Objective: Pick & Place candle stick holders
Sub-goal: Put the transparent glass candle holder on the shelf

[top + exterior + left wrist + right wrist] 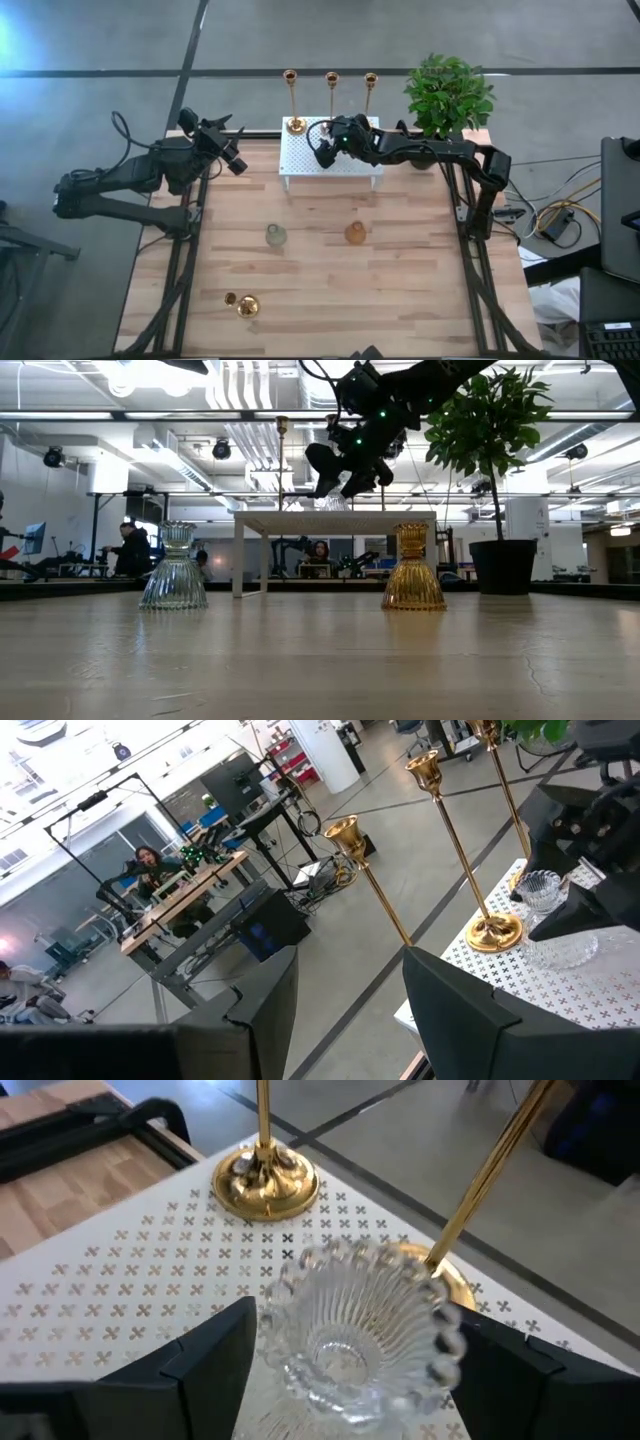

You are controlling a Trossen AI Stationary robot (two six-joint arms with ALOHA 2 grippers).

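Observation:
Three gold candle stick holders (pixel 290 100) (pixel 331 90) (pixel 370 90) stand on their round bases along the far edge of a white perforated stand (pixel 345 170). A clear ribbed glass holder (pixel 355 1330) stands upright on the stand in front of two of them. My right gripper (pixel 355 1370) is open, slanting down from the table's right. Its fingers stand on either side of the glass holder, close to its beaded rim. My left gripper (pixel 350 1020) is open, raised at the table's far left, with nothing between its fingers.
On the wooden table stand a clear glass holder (pixel 275 235) and an amber glass holder (pixel 355 233). A gold piece (pixel 245 305) lies near the front edge. A potted plant (pixel 447 95) stands at the far right corner. People sit at desks beyond the table.

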